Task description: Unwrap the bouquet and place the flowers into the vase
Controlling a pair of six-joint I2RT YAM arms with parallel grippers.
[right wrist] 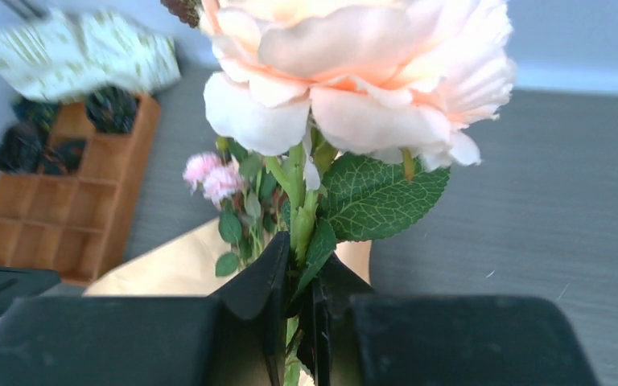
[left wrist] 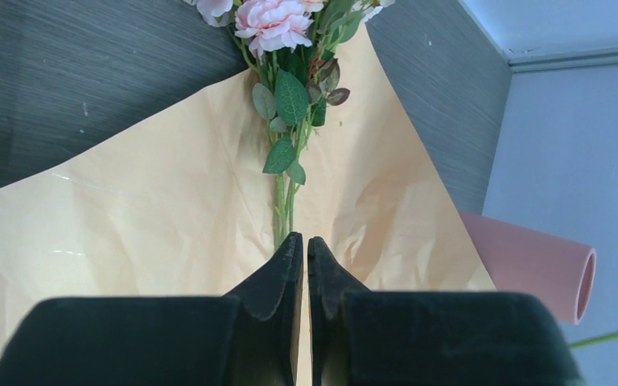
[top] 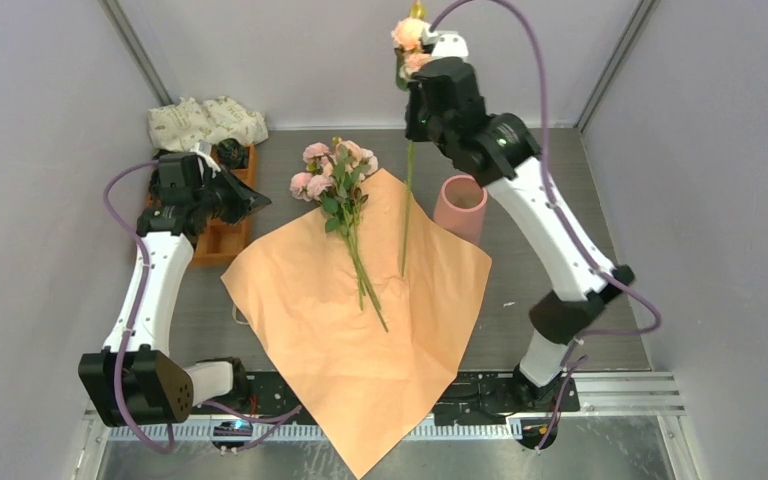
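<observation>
Flowers lie in a bunch on the open peach paper, with their pink heads toward the back wall. One rose is high up in the air. The right gripper pinches its green stem just under the big peach bloom, and the long stem hangs down over the paper. The pink vase stands just beside the paper, near that stem. The left gripper is pressed together with nothing in it, near the orange tray.
</observation>
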